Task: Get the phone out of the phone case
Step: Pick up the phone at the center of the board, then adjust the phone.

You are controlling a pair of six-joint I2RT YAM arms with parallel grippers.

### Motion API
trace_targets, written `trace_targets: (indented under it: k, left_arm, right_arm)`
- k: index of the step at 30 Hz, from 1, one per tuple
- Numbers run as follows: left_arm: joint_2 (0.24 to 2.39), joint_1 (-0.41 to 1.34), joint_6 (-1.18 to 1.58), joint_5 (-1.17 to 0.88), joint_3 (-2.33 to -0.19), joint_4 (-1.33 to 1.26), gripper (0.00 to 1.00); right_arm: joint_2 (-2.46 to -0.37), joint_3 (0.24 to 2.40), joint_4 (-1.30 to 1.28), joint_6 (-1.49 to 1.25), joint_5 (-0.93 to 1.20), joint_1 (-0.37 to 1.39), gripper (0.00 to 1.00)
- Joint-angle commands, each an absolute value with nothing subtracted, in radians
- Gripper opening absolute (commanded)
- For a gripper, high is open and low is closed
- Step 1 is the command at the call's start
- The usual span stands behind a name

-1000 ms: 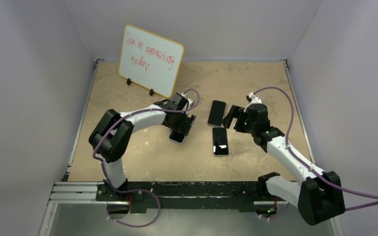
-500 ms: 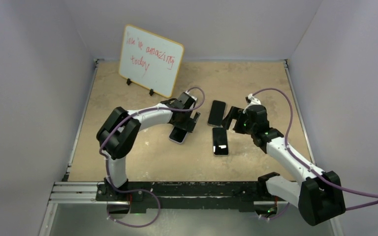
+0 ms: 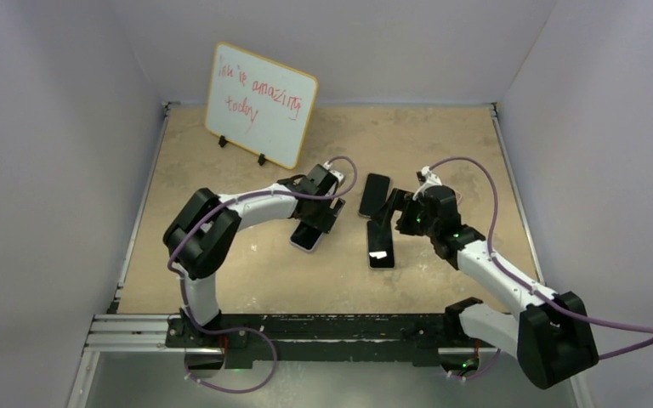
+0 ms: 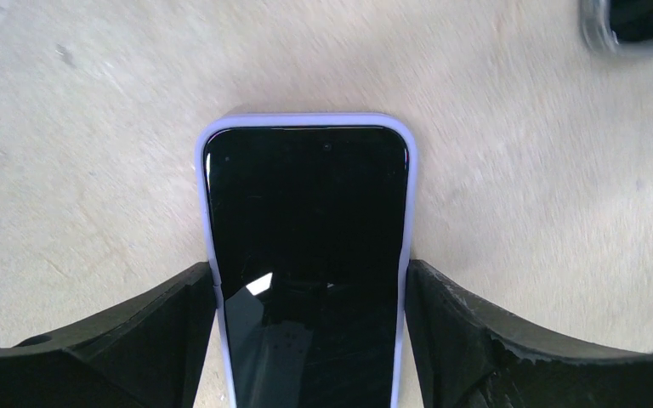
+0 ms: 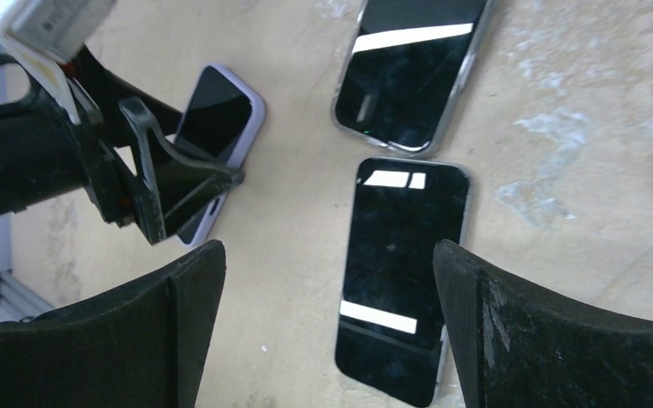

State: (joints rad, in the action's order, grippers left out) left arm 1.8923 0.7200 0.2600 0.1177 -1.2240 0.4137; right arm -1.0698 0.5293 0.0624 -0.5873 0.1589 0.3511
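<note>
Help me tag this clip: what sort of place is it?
Probably a robotics lab cell: plain walls enclosing a tan table, a propped whiteboard, two arms on a metal rail.

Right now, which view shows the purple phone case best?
Left wrist: the phone case is large, centred, rim clear. Right wrist shows it small, partly behind the left hand; top view, only its near end.

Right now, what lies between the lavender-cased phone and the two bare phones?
A left gripper finger and bare tabletop separate the cased phone from them; the right wrist view shows it.
</note>
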Motion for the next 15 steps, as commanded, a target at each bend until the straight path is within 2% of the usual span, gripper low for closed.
trace_targets:
  k: [1, 6, 15]
  left_arm:
    - [1.778, 0.761, 0.149, 0.047, -1.153, 0.388, 0.43]
    - [1.656, 0.771, 0.118, -0.033, -1.071, 0.316, 0.36]
    - [1.475, 0.794, 0.114, -0.156, -0.977, 0.169, 0.29]
  right_arm:
    - [-1.076, 0.500, 0.173, -0.665, 0.278, 0.376, 0.93]
    - [-1.093, 0.471, 0.299, -0.771, 0.411, 0.395, 0.90]
    - [-1.157, 0.469, 0.423, -0.850, 0.466, 0.467, 0.83]
